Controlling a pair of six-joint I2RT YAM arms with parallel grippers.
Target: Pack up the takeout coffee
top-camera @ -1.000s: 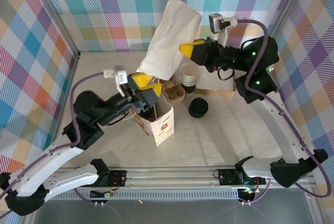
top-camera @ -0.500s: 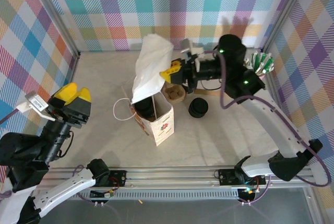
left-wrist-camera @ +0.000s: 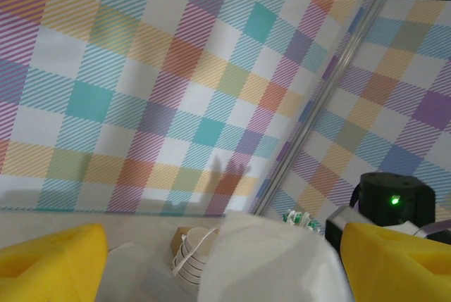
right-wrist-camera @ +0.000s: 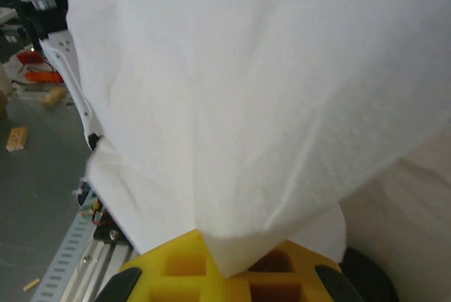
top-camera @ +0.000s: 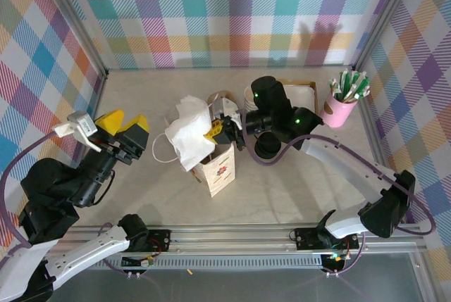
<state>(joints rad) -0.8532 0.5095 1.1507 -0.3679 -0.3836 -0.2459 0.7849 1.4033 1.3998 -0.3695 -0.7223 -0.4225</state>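
Right gripper has dropped to the mouth of the paper bag, jaws pinching the white napkin now draped over it. Left gripper sits well apart to the left, jaws spread wide, holding nothing. Takeout coffee is hidden; cannot tell if it's in the bag under the napkin.

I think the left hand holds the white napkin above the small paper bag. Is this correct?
Not quite: it is the right hand that holds the white napkin above the small paper bag. The top external view shows this.
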